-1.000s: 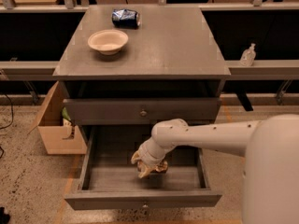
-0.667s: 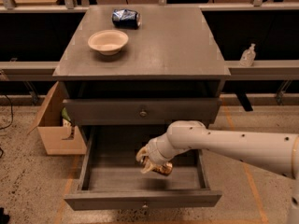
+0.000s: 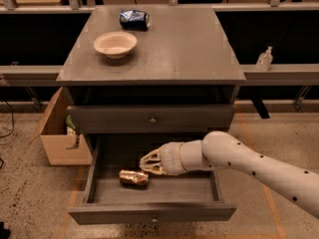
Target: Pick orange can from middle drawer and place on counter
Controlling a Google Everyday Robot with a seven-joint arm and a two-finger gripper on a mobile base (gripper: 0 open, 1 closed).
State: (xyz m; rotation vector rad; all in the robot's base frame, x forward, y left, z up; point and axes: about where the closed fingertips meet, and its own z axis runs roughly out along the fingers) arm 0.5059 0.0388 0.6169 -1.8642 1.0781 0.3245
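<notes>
The orange can (image 3: 133, 177) lies on its side on the floor of the open middle drawer (image 3: 199, 212), left of centre. My gripper (image 3: 149, 163) is inside the drawer, just above and to the right of the can, close to its right end; I cannot tell whether it touches the can. The white arm reaches in from the right. The counter (image 3: 184, 44) is the grey cabinet top above.
A cream bowl (image 3: 115, 44) and a crushed blue can (image 3: 134, 19) sit on the counter's left half. The upper drawer front (image 3: 199, 119) is closed. A cardboard box (image 3: 60, 138) stands on the floor to the left. A small bottle (image 3: 264, 59) stands on the right ledge.
The can, mostly hidden under my gripper before, now lies in plain view to the gripper's left. My gripper has risen. The arm's bulk has pulled back to the right.
</notes>
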